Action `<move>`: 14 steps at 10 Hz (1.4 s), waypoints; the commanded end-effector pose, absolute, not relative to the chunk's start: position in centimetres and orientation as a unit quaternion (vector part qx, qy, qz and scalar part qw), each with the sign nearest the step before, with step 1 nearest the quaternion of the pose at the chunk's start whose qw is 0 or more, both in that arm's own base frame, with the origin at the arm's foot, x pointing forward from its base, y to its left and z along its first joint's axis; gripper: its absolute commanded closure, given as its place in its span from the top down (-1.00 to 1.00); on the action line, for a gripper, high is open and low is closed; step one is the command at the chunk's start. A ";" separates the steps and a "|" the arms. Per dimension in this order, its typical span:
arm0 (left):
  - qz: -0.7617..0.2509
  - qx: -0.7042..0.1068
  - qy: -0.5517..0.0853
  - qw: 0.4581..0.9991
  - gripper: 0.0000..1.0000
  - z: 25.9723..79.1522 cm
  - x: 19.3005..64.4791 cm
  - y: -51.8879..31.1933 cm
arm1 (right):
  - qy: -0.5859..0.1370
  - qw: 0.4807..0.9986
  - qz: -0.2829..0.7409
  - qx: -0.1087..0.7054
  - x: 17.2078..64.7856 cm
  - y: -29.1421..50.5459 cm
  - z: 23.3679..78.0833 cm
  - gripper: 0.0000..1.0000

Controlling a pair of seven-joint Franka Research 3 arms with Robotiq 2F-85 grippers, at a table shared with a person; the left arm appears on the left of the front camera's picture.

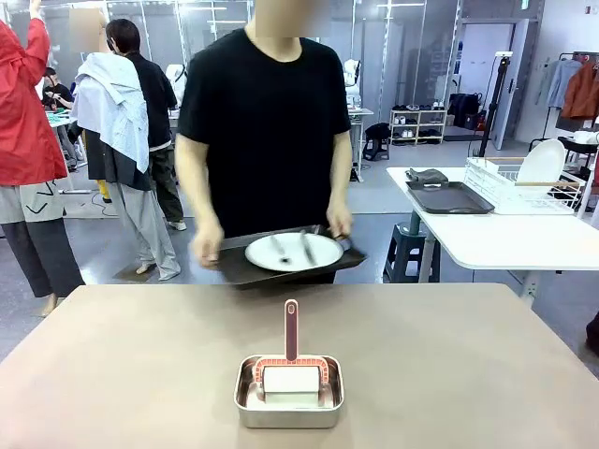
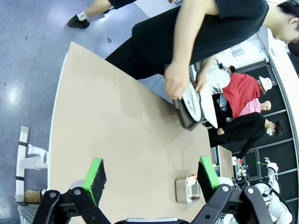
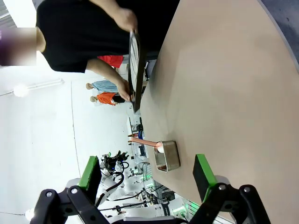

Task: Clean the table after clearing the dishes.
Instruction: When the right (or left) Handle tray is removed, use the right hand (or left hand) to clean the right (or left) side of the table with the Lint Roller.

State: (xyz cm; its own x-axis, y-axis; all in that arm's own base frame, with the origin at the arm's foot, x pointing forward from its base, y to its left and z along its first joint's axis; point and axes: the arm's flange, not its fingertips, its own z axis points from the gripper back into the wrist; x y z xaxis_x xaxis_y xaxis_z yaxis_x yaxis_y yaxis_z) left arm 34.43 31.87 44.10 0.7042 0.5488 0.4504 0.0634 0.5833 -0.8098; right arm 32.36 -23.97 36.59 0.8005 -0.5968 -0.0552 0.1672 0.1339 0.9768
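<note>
**A:** How does the counter [image 1: 122, 365] look?

**B:** Nearly bare. At twelve o'clock, at its far edge, the person [image 1: 267, 112] has both hands [image 1: 339, 223] on a dark tray [image 1: 253, 273]. The tray carries a white plate [image 1: 293, 252] with cutlery [image 1: 306, 248] lying across it. One hand is blurred, and I can't quite tell whether the tray rests on the edge or is already lifted clear.

**A:** So which step is this?

**B:** I'd say it's the end of clearing the dishes. The wiping has not begun.

**A:** Anything else on the counter?

**B:** There's a small steel pan [image 1: 288, 391] at six o'clock, close to the robot's side. A roller [image 1: 291, 329] with a reddish handle stands in it, with the handle pointing straight up. The white block in the pan is the roller's head.

**A:** And the arms?

**B:** The left pincer [image 2: 150, 169] has its green pads spread wide with nothing between them. It hangs above the counter, well apart from the pan. The right pincer [image 3: 145, 163] is the same: fully spread, empty, and touching nothing.

**A:** What does the next move call for?

**B:** Probably waiting until the tray is away from the edge. Then one arm would come down over the pan and close on the roller handle, which is upright and easy to reach. The pan is light and could slide or tip if the handle is pulled sideways, so a straight lift seems wise.
</note>
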 end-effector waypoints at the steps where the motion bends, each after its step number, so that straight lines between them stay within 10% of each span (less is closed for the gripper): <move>1: 0.146 -0.437 -0.357 0.813 1.00 44.3 34.2 32.1 | -0.176 0.732 -0.256 0.607 31.9 -24.2 36.7 1.00; 6: 0.149 -0.432 -0.355 0.816 1.00 44.1 34.4 31.9 | -0.176 0.732 -0.256 0.607 31.9 -24.2 36.7 1.00; 14: -0.350 -0.178 -0.283 0.875 1.00 64.0 49.3 -6.1 | -0.176 0.732 -0.256 0.607 31.9 -24.2 36.7 1.00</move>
State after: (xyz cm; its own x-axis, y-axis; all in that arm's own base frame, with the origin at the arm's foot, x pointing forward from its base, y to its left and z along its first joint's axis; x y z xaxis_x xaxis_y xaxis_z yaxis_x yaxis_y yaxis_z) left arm 47.89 -5.68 64.49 0.6257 -0.4330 0.6489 0.6934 0.6897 -0.2084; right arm 32.29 -24.07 36.42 0.7990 -0.5983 -0.0600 0.1706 0.1300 0.9767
